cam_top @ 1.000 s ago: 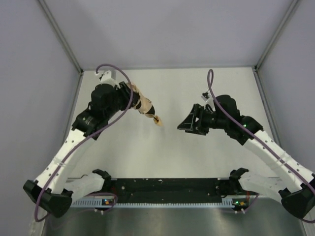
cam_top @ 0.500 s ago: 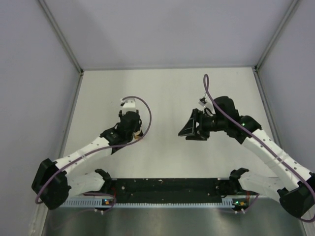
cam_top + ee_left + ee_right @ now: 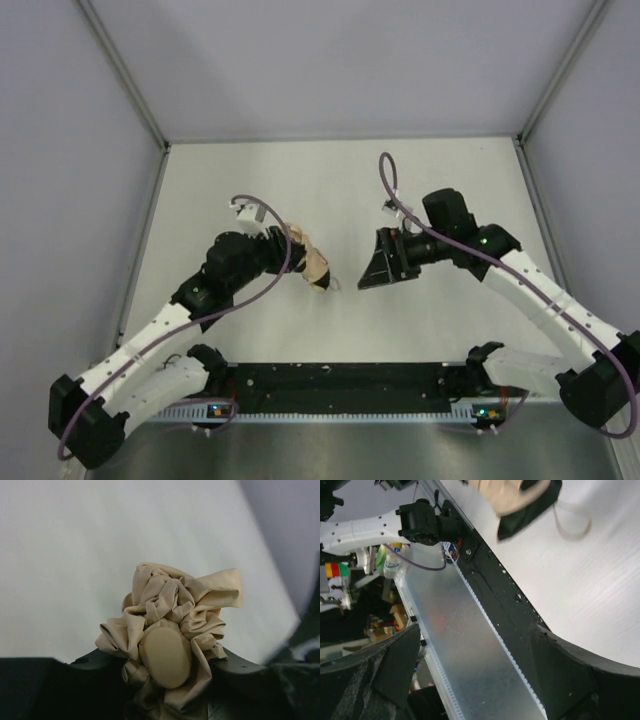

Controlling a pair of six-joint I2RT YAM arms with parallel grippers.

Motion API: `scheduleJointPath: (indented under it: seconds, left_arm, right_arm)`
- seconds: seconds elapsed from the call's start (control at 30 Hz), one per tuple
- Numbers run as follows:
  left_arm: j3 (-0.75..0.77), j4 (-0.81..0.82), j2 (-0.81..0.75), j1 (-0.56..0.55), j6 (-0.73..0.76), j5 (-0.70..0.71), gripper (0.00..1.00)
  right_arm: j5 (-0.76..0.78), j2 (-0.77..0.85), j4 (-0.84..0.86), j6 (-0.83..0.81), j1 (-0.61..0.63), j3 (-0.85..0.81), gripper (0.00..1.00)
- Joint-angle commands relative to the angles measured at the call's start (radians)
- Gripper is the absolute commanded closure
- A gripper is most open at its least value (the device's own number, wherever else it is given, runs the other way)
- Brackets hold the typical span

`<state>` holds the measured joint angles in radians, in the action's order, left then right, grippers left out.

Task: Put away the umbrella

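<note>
Over the worktop's [image 3: 330, 180] left-middle, the bunched beige umbrella [image 3: 172, 600] is pinched between the fingers of the left hand [image 3: 296, 258], while the right hand [image 3: 372, 262], near it but apart, is spread wide with nothing gripped.

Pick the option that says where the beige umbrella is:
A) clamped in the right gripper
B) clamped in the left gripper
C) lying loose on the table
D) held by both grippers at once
B: the bunched umbrella sits between the fingers of the left gripper, while the right gripper stands apart from it, open and empty.
</note>
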<state>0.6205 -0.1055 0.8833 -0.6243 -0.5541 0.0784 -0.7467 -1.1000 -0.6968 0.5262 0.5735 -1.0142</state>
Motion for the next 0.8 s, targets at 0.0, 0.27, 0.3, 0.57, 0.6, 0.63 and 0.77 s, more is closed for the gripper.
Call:
scheduleJointPath:
  seconds: [0.0,0.27,0.3,0.57,0.6,0.63,0.77]
  left_arm:
    - [0.048,0.237,-0.079,0.012,-0.137,-0.636,1.0]
    - [0.102,0.306,-0.072,0.014,-0.227,-0.876,1.0]
    - [0.11,0.311,-0.069,0.015,-0.23,-0.876,1.0]
    - [0.136,0.392,-0.038,0.017,-0.283,-0.876,1.0]
    - [0.14,0.386,-0.034,0.017,-0.28,-0.864,1.0]
    - [0.143,0.377,-0.032,0.02,-0.279,-0.85,1.0]
    - [0.16,0.386,-0.014,0.02,-0.288,-0.827,1.0]
  right_arm:
    - [-0.12,-0.05,0.022,-0.241,-0.007,-0.16,0.12]
    - [-0.327,-0.175,0.106,-0.241,0.09,-0.277,0.12]
    - [-0.333,-0.181,0.118,-0.224,0.103,-0.271,0.13]
    - [-0.339,-0.135,0.527,0.084,0.173,-0.075,0.23]
    - [-0.329,-0.133,0.595,0.137,0.183,-0.051,0.26]
    - [-0.323,-0.138,0.653,0.176,0.19,-0.038,0.28]
    - [-0.292,-0.164,0.688,0.207,0.201,-0.038,0.44]
